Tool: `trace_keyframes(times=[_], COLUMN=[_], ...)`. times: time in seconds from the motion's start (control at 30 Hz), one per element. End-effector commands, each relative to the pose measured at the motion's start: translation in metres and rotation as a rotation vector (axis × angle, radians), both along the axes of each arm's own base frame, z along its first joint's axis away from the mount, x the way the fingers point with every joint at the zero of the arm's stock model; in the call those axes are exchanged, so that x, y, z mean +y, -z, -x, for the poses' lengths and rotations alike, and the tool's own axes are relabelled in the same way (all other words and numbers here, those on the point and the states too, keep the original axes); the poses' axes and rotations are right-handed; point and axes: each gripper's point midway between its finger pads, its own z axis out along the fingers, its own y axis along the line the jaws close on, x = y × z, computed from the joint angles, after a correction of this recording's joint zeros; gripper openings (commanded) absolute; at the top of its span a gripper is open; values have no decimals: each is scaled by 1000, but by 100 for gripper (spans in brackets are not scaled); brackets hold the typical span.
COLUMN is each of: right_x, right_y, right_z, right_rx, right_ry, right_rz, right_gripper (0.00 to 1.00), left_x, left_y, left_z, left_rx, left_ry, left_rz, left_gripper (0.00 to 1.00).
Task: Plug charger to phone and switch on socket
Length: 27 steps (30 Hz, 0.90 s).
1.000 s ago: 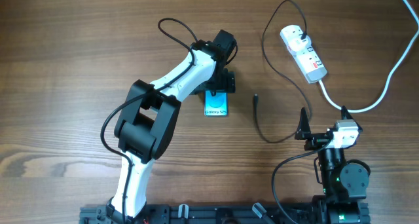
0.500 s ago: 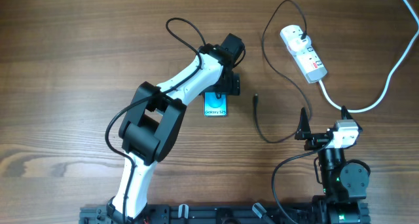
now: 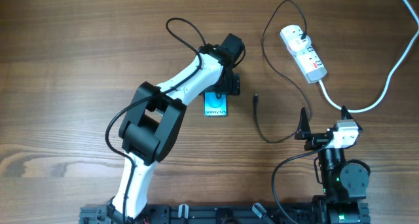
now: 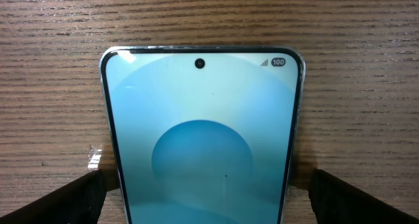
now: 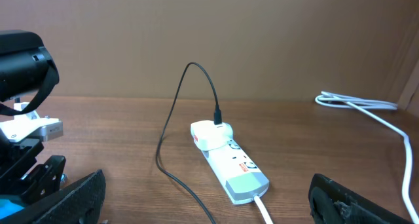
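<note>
Currently, phone [image 3: 215, 105]: flat on the wooden table [image 3: 78, 60], screen up and lit, "Galaxy" end towards my bases. In the left wrist view its top edge and camera hole are squarely ahead.
Left gripper [image 3: 222, 86]: low over the phone's far end, jaws spread wide. One finger [image 4: 65, 198] stands just outside each long edge, the right-hand one with a clearer gap. Nothing is held and I see no contact.
Charger [image 3: 256, 112]: its dark connector tip lies loose on the table, just to the right of the phone and apart from it. The thin black cable loops away to a white plug head [image 5: 211, 133], which sits in the end outlet of the socket.
Socket [image 3: 304, 52]: white power strip at the far right, well apart from the phone. I cannot tell whether its switch is on.
Right gripper [image 3: 304, 127]: near its base, jaws wide open and empty, well apart from the connector tip.
Step in hand: as I judge it, lining up my left jaws to pinch and steady the phone.
Next move calls for: closing squarely on the long edges without skating the phone along the table. After that my right arm must pick up the connector tip and bring it to the port, which no view shows.
</note>
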Motion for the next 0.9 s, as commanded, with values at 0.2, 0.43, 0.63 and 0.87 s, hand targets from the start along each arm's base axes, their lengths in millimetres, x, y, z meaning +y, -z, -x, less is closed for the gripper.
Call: trace_keyframes(times=[0.2, 0.43, 0.63, 0.87], right_x=[-1, -1, -1, -1], right_y=[-1, -2, -1, -1], right_z=[0, 0, 0, 0], right_rx=[-7, -8, -7, -7], right_ry=[1, 1, 1, 1], right_rz=[2, 2, 2, 2], right_gripper=[100, 100, 100, 100], left_x=[6, 8, 8, 8], left_y=[29, 29, 29, 29], left_z=[15, 17, 17, 18], left_rx=[76, 83, 84, 87], left_ry=[-7, -7, -7, -7], left_rz=[-44, -48, -49, -51], left_gripper=[95, 98, 100, 94])
